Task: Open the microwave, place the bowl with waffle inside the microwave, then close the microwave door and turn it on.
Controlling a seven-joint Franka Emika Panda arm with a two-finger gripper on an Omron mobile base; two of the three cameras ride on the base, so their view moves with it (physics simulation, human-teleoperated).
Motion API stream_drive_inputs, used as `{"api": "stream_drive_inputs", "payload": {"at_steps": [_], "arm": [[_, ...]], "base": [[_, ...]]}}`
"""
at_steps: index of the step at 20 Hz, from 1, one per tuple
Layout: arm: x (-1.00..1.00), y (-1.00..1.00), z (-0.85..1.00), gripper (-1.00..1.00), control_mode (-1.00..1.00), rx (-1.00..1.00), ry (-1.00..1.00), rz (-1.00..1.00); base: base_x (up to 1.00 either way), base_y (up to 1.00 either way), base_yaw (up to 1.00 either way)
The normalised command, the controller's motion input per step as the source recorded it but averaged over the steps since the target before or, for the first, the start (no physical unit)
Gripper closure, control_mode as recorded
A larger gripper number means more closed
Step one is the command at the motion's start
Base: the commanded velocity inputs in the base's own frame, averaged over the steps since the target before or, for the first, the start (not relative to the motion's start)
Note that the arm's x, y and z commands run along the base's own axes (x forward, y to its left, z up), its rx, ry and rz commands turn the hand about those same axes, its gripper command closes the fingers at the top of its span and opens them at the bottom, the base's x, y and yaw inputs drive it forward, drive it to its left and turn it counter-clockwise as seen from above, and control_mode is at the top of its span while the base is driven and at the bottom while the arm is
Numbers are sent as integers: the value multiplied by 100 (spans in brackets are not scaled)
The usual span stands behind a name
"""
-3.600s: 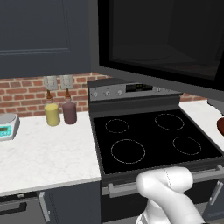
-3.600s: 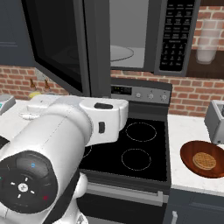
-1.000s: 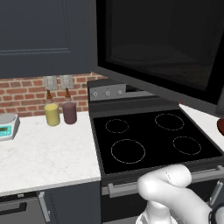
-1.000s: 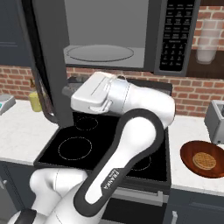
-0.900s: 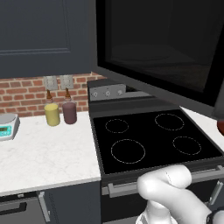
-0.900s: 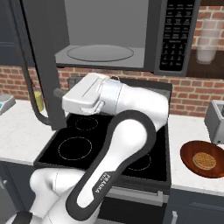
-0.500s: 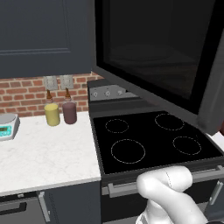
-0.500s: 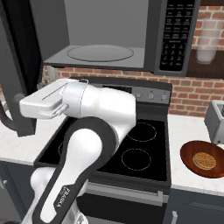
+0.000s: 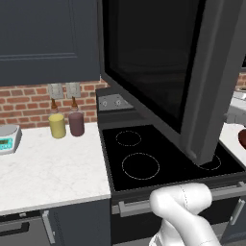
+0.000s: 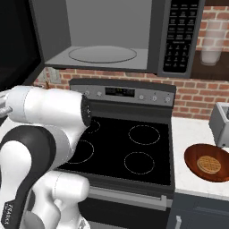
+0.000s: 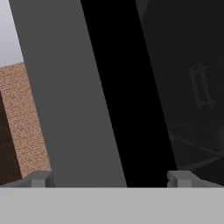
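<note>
The kitchen has a red brick backsplash (image 10: pixel 197 96), dark blue upper cabinets (image 9: pixel 43 41) and a white marble counter (image 9: pixel 45 168) on both sides of a black-topped stove (image 10: pixel 134 152). The microwave (image 10: pixel 134 36) is mounted above the stove; its pale cavity and round turntable plate (image 10: pixel 102 54) are exposed. The microwave door (image 9: pixel 158 72) is swung out wide on its left hinge and projects over the stove. In the hand view, the gripper (image 11: pixel 109 179) faces the grey frame and black glass of the door at close range, with its fingertips (image 11: pixel 40 179) spread fully apart and nothing between them. The bowl (image 10: pixel 209 162), holding a waffle (image 10: pixel 209 164), rests on the counter to the right of the stove, well apart from the microwave. A yellow bottle (image 9: pixel 57 126) and a purple bottle (image 9: pixel 76 124) stand side by side against the backsplash left of the stove, near a small scale (image 9: pixel 8 139).
</note>
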Motion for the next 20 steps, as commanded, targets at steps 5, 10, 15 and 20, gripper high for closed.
{"api": "stream_drive_inputs", "payload": {"at_steps": [5,10,15,20], "arm": [[21,89,0,-100,-100,-2,5,0],[27,80,0,-100,-100,0,1,0],[25,74,0,-100,-100,0,0,0],[19,50,0,-100,-100,0,0,0]], "base": [[0,0,0],[0,0,0],[0,0,0],[0,0,0]]}}
